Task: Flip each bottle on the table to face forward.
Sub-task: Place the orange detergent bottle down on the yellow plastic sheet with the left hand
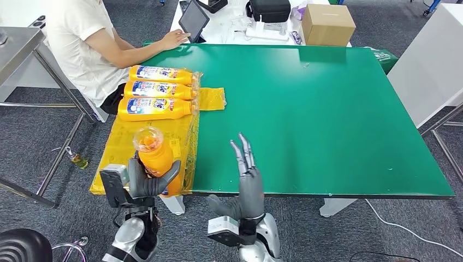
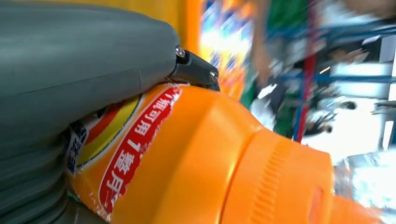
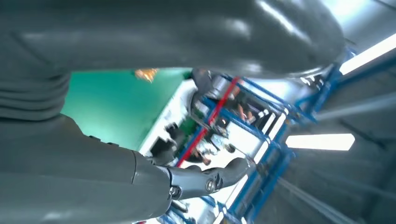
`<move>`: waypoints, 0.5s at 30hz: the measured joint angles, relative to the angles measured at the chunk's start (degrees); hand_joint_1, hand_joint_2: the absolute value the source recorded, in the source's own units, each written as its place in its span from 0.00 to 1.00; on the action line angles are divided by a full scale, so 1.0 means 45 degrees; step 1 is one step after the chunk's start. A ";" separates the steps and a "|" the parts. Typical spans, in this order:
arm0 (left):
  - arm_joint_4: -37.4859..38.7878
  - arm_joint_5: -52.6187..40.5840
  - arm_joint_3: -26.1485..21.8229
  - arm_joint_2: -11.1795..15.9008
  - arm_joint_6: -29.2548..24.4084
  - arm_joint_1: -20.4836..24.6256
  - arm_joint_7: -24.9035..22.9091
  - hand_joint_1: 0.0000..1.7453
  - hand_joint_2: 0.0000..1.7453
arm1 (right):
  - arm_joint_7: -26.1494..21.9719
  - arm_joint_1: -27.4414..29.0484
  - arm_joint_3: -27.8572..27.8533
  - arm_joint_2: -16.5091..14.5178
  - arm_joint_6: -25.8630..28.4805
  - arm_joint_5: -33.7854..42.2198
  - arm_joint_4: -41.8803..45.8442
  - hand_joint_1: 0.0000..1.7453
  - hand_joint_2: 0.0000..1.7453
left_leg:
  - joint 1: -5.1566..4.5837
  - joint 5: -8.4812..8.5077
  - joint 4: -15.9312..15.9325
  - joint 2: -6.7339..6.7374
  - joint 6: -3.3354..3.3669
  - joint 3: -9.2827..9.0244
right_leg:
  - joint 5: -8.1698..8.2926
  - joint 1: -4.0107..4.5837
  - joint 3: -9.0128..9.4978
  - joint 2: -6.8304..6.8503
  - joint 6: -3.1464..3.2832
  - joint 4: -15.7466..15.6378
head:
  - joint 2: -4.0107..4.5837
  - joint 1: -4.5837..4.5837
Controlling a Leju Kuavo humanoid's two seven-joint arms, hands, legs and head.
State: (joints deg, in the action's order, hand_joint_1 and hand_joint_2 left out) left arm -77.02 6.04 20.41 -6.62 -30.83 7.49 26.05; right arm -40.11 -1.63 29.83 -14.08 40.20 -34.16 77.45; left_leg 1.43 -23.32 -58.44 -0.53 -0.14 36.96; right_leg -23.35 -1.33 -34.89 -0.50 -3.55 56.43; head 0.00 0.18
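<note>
My left hand (image 1: pixel 146 183) grips an orange bottle (image 1: pixel 155 158) near the front left corner of the green table (image 1: pixel 327 109), holding it upright with its clear cap toward the camera. Up close, that bottle (image 2: pixel 201 163) shows a red and white label under my left hand (image 2: pixel 70 79). Three more orange bottles (image 1: pixel 158 90) lie side by side on a yellow sheet (image 1: pixel 131 143) at the table's left, labels up. My right hand (image 1: pixel 248 177) is raised at the table's front edge, fingers straight and apart, holding nothing. The wrist view shows my right hand (image 3: pixel 140 130) against the ceiling.
A person in a white shirt (image 1: pixel 87 43) sits at the back left, one hand by a tablet (image 1: pixel 194 21). A cardboard box (image 1: pixel 326 24) and a black case (image 1: pixel 269 10) stand beyond the far edge. A metal table (image 1: pixel 22 43) stands at the left.
</note>
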 joint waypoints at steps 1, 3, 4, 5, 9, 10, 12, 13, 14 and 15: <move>0.0157 -0.0556 -0.0043 0.0052 -0.0386 0.0128 0.0018 1.00 1.00 | -0.0001 0.0154 -0.0207 -0.0023 0.0004 -0.0011 0.0393 0.00 0.00 | -0.0001 0.0001 0.0000 0.0000 0.0001 0.0000 | 0.0000 -0.0001 0.0001 0.0000 0.0000 0.0000 | 0.0000 0.0000; 0.0495 -0.1268 -0.0195 0.0156 -0.0781 0.0446 -0.0084 1.00 1.00 | -0.0004 0.0387 -0.0496 -0.0063 0.0004 0.0038 0.0991 0.00 0.00 | -0.0002 0.0003 0.0000 -0.0001 0.0002 0.0000 | 0.0002 -0.0001 0.0003 0.0000 -0.0001 -0.0001 | 0.0000 0.0000; 0.0685 -0.1595 -0.0279 0.0213 -0.0936 0.0640 -0.0173 1.00 1.00 | -0.0004 0.0477 -0.0580 -0.0075 0.0004 0.0080 0.1211 0.00 0.00 | -0.0002 0.0004 0.0000 -0.0001 0.0003 0.0000 | 0.0003 -0.0001 0.0003 0.0000 -0.0001 0.0000 | 0.0000 -0.0002; 0.0917 -0.2006 -0.0357 0.0274 -0.1142 0.0858 -0.0267 1.00 1.00 | -0.0004 0.0552 -0.0637 -0.0081 0.0004 0.0111 0.1407 0.00 0.00 | -0.0001 0.0007 0.0000 -0.0001 0.0002 -0.0001 | 0.0005 -0.0001 0.0003 0.0000 -0.0001 0.0000 | 0.0000 0.0000; 0.2116 -0.3897 -0.0607 0.0488 -0.1840 0.1899 -0.0768 1.00 1.00 | -0.0004 0.0715 -0.0693 -0.0081 0.0004 0.0348 0.1866 0.00 0.00 | 0.0000 0.0017 0.0000 0.0000 -0.0008 -0.0003 | 0.0014 0.0001 0.0005 0.0000 0.0007 0.0003 | 0.0000 -0.0002; 0.2534 -0.4445 -0.0647 0.0532 -0.1901 0.2193 -0.0924 1.00 1.00 | -0.0004 0.0725 -0.0677 -0.0080 0.0002 0.0477 0.1909 0.00 0.00 | 0.0001 0.0019 0.0000 0.0000 -0.0009 -0.0003 | 0.0016 0.0001 0.0005 0.0000 0.0010 0.0004 | 0.0000 -0.0002; 0.3472 -0.5438 -0.0684 0.0593 -0.1867 0.2780 -0.1184 1.00 1.00 | -0.0004 0.0708 -0.0593 -0.0067 -0.0004 0.0719 0.1922 0.00 0.00 | 0.0001 0.0021 0.0000 -0.0001 -0.0012 -0.0002 | 0.0018 0.0002 0.0006 0.0001 0.0013 0.0006 | 0.0000 0.0000; 0.3948 -0.5817 -0.0701 0.0613 -0.1796 0.3031 -0.1279 1.00 1.00 | -0.0004 0.0692 -0.0531 -0.0054 -0.0007 0.0815 0.1921 0.00 0.00 | 0.0001 0.0021 0.0000 0.0000 -0.0012 -0.0002 | 0.0021 0.0002 0.0005 0.0000 0.0018 0.0006 | 0.0000 0.0000; 0.4384 -0.6103 -0.0726 0.0628 -0.1699 0.3241 -0.1338 1.00 1.00 | -0.0004 0.0674 -0.0464 -0.0036 -0.0010 0.0905 0.1918 0.00 0.00 | 0.0001 0.0021 0.0000 0.0003 -0.0012 -0.0002 | 0.0024 0.0001 0.0002 -0.0001 0.0022 0.0007 | 0.0000 -0.0001; 0.4844 -0.6337 -0.0749 0.0630 -0.1555 0.3467 -0.1374 1.00 1.00 | -0.0004 0.0650 -0.0395 -0.0017 -0.0011 0.0990 0.1907 0.00 0.00 | 0.0001 0.0022 0.0000 0.0003 -0.0013 -0.0001 | 0.0026 0.0001 0.0000 -0.0001 0.0025 0.0006 | 0.0000 0.0000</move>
State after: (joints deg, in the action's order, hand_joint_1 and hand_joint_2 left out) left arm -55.22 -22.48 17.04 -3.78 -37.83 23.09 19.87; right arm -40.13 1.30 28.05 -14.16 40.15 -29.70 86.03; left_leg 1.43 -23.22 -58.45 -0.52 -0.19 36.96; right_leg -23.23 -1.33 -34.89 -0.50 -3.44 56.46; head 0.00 0.18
